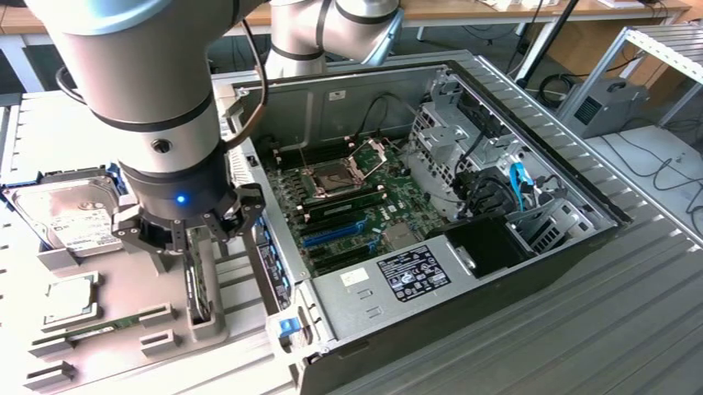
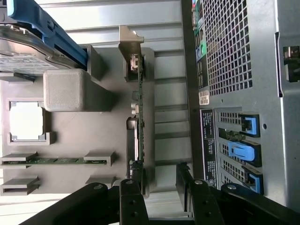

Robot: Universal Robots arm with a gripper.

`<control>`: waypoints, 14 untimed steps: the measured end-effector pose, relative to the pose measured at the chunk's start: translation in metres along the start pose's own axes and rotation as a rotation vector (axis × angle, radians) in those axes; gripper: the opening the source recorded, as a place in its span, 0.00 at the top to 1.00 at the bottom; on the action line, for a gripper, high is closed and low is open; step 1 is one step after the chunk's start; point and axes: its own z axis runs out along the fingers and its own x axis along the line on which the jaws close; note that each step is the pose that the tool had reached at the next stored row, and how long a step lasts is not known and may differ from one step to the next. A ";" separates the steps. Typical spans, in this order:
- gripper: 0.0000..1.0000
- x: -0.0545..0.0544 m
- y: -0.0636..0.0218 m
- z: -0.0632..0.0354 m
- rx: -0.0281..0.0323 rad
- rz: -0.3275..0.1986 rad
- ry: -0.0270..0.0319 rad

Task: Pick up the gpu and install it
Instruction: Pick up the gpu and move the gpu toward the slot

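While my end effector (image 1: 193, 239) hangs released and empty, I see the gpu (image 2: 139, 140) on edge in its gray holder (image 1: 209, 325) directly beneath | beside the computer case (image 1: 329, 99) | long axis along the case wall, square to the jaws' closing line

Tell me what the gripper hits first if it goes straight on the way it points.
Probably the gpu, standing on edge in the gray holder beneath the open gripper. In the wrist view it lies nearer one finger than midway, so that finger may meet its edge first.
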 end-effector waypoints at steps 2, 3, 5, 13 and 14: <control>0.58 0.000 -0.0001 0.0029 0.0000 0.000 0.0000; 0.58 0.000 -0.0002 0.0045 0.0000 0.000 0.0000; 0.58 0.000 -0.0003 0.0066 0.0000 0.000 0.0000; 0.58 0.000 -0.0004 0.0088 0.0000 0.000 0.0000; 0.58 0.000 -0.0004 0.0092 0.0001 0.000 0.0000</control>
